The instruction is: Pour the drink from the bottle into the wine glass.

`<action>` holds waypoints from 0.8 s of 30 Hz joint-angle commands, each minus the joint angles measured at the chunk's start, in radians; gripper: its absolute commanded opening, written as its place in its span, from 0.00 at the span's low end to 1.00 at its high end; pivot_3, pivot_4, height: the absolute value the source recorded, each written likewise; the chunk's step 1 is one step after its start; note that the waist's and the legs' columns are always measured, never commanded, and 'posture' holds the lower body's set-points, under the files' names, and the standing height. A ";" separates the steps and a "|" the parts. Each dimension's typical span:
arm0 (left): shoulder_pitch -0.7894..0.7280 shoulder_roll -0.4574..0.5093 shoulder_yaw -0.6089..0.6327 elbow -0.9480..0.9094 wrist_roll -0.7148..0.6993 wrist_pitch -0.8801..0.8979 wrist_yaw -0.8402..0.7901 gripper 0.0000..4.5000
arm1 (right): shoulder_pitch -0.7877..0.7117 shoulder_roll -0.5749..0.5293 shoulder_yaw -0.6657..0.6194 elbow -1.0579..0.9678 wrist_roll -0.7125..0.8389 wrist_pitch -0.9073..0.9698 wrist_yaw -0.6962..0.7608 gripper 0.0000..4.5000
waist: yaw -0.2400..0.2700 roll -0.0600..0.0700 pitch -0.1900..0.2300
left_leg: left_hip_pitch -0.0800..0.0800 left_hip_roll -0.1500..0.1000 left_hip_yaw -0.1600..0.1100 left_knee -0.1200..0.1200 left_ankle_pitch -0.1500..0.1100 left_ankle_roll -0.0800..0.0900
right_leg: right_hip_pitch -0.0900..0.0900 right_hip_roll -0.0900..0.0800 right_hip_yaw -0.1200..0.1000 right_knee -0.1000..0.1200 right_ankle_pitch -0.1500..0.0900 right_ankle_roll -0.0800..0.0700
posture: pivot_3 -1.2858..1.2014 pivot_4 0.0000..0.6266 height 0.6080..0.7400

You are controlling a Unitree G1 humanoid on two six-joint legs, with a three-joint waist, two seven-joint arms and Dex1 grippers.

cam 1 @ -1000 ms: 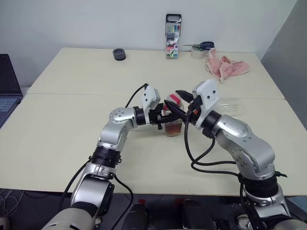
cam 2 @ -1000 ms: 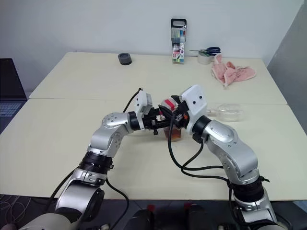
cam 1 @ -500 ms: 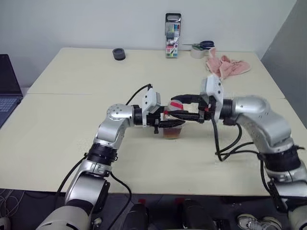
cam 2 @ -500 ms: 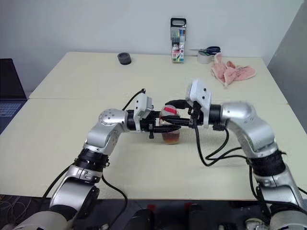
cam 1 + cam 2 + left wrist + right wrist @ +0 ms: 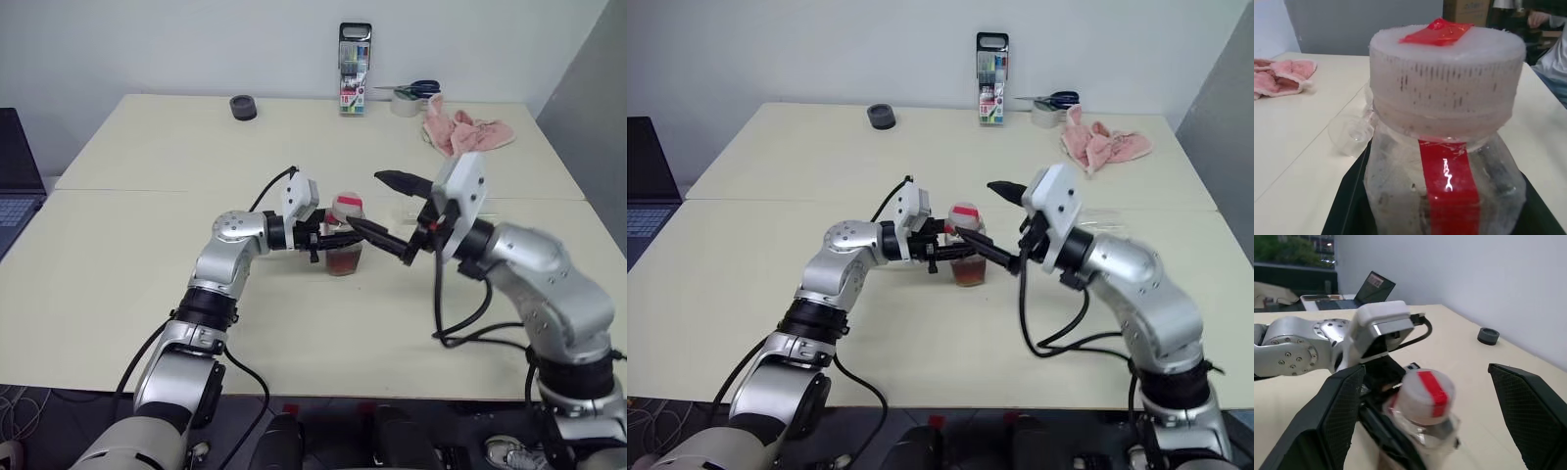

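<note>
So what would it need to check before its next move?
1. Bottle gripped by the left gripper: ok.
2. Drink in the bottle: ok, amber liquid at the bottom.
3. Cap off: not ok, it is on.
4. Right gripper open and set either side of the cap: ok.
5. Wine glass upright for pouring: not ok, it seems to lie on its side on the table.

No legible text; bottle [image 5: 1444, 161] red tape strip [image 5: 1449, 188] carries only white glare
</note>
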 commanded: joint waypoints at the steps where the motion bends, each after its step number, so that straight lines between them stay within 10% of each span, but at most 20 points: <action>1: -0.049 -0.013 0.016 0.019 0.005 -0.047 0.005 0.39 | 0.017 0.074 0.046 -0.037 -0.096 -0.003 -0.154 0.96 | 0.000 0.000 0.000 | 0.000 0.000 0.000 0.000 0.000 0.000 | 0.000 0.000 0.000 0.001 0.000 0.000 | 0.52 0.24 1.00; 16: -0.066 -0.035 0.009 0.052 0.026 -0.074 -0.005 0.39 | 0.007 0.276 0.121 0.091 -0.285 -0.049 -0.334 0.96 | -0.011 0.000 0.000 | 0.000 0.000 0.000 0.000 0.000 0.000 | -0.001 0.000 0.000 0.002 0.000 0.000 | 0.52 0.24 1.00; 24: -0.050 -0.031 0.010 0.041 0.030 -0.074 0.004 0.39 | 0.004 0.302 0.120 0.104 -0.292 -0.066 -0.327 0.45 | -0.017 0.000 0.000 | 0.000 0.000 0.000 0.000 0.000 0.000 | -0.001 0.000 0.000 0.003 0.000 -0.001 | 0.52 0.24 1.00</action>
